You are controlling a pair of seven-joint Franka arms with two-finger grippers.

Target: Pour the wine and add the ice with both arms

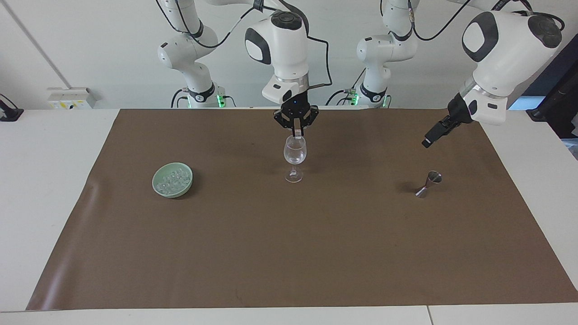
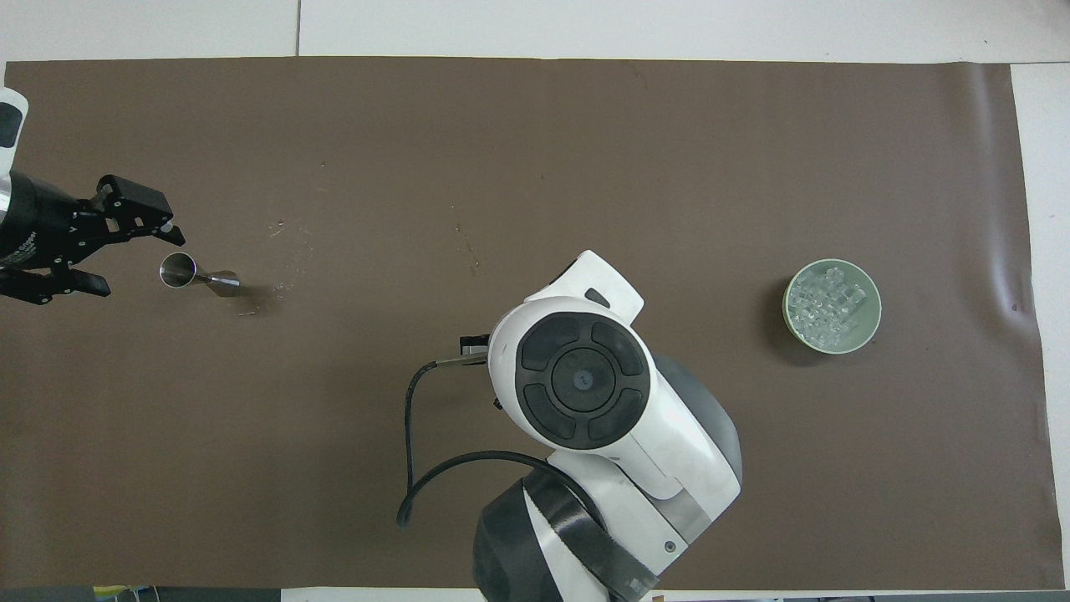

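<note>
A small steel jigger (image 1: 429,184) (image 2: 196,276) stands on the brown mat toward the left arm's end of the table. My left gripper (image 1: 426,143) (image 2: 132,257) is open and hangs in the air just off the jigger's cup end, not touching it. A clear stemmed wine glass (image 1: 295,155) stands mid-table. My right gripper (image 1: 296,133) hangs straight down just above its rim, fingers drawn together with a small pale bit at the tips. The right arm hides the glass in the overhead view. Clear ice cubes (image 1: 172,179) (image 2: 829,303) fill a pale green bowl (image 1: 154,183) (image 2: 788,306).
The bowl stands toward the right arm's end of the table, about level with the glass and the jigger. A brown mat (image 1: 289,253) covers most of the white table; a faint crease runs near its edge by the bowl.
</note>
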